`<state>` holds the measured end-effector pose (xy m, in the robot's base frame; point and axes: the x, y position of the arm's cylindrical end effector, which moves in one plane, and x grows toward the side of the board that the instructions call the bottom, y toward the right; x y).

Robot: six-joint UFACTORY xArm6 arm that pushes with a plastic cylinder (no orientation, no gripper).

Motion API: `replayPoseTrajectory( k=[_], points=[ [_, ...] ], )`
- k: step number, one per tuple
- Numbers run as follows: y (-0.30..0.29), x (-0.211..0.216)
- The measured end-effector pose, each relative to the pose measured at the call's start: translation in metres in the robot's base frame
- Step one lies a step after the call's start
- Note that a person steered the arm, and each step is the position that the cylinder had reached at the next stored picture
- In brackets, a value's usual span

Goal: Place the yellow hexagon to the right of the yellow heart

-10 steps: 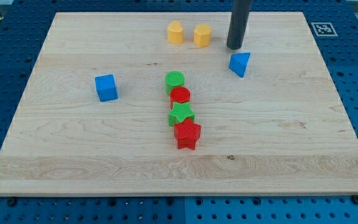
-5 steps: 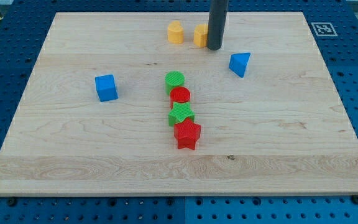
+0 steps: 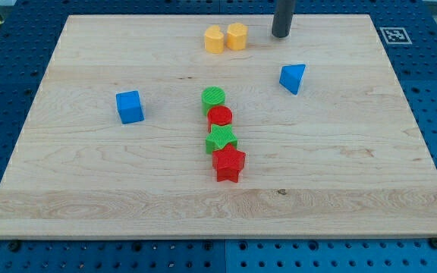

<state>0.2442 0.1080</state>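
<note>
The yellow heart point(image 3: 215, 39) sits near the view's top edge of the wooden board. The yellow hexagon point(image 3: 237, 36) stands just to its right, touching it or nearly so. My tip point(image 3: 281, 35) is down on the board to the right of the hexagon, a clear gap away, touching no block.
A blue triangle block point(image 3: 293, 78) lies below my tip. A blue cube point(image 3: 130, 107) is at the left. A column of green circle point(image 3: 213, 98), red circle point(image 3: 220, 117), green star point(image 3: 221, 139) and red star point(image 3: 228, 163) runs down the board's middle point(image 3: 340, 167).
My tip swept left against the yellow hexagon, sliding it left up to the yellow heart, then drew back to the right and toward the view's top.
</note>
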Motion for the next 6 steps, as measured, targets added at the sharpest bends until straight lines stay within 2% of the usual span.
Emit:
replayPoseTrajectory(
  k=[3,6],
  points=[
    [-0.024,0.0],
    [0.02,0.01]
  ],
)
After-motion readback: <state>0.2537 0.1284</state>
